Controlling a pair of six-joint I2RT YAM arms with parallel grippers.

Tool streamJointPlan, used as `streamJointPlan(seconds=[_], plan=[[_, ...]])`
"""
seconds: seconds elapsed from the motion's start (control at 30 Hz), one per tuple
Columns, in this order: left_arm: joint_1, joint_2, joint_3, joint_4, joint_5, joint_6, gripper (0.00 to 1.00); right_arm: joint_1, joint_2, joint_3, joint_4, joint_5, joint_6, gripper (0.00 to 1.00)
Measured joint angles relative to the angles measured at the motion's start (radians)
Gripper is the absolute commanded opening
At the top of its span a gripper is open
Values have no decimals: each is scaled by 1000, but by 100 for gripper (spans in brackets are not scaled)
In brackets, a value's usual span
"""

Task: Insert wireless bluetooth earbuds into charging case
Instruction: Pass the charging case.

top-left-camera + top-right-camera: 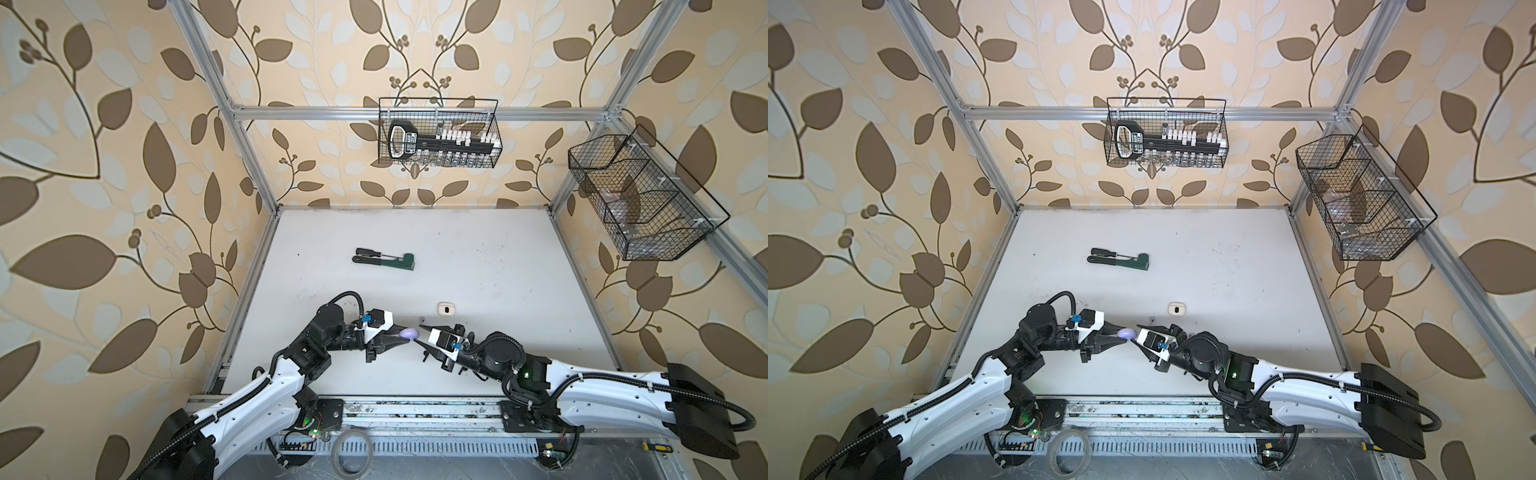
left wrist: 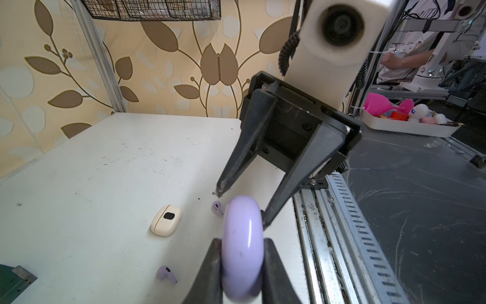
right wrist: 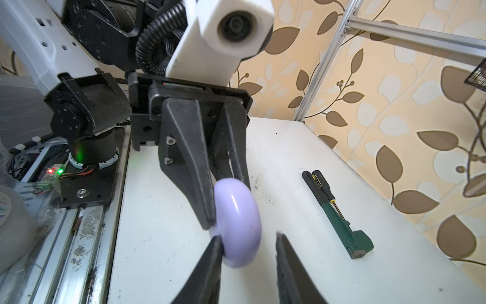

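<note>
My left gripper (image 2: 242, 242) is shut on a lilac charging case (image 2: 243, 247), pinching its two broad faces above the table; the case (image 1: 407, 333) hangs between both arms. My right gripper (image 3: 248, 238) faces it, open around the case's (image 3: 238, 221) far end: one finger touches it, while a gap separates the case from the second finger. Two lilac short-stemmed earbuds lie on the white table, one earbud (image 2: 217, 208) under the right gripper's fingers and one earbud (image 2: 166, 273) nearer the left arm. A shut cream charging case (image 2: 166, 220) rests beside them, also visible in both top views (image 1: 446, 309) (image 1: 1176, 309).
A black-handled screwdriver and a green hand tool lie further back on the table (image 1: 498, 270). Wire baskets (image 1: 438, 133) (image 1: 640, 199) hang on the back and right walls. A metal rail (image 1: 415, 409) runs along the front edge by the arm bases.
</note>
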Motion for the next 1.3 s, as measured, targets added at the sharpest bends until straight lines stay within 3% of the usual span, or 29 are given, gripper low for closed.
streamJointPlan(seconds=[0.57, 0.97, 1.2, 1.3], plan=[[-7, -64, -52, 11, 32, 95, 0, -110, 25, 28, -43, -336, 74, 20], [-13, -72, -82, 28, 41, 119, 0, -141, 82, 45, -41, -443, 101, 25], [-13, -79, -89, 18, 41, 125, 0, -144, 108, 58, -46, -469, 103, 16], [-13, -93, -93, 14, 41, 125, 13, -144, 107, 58, -44, -473, 104, 13]])
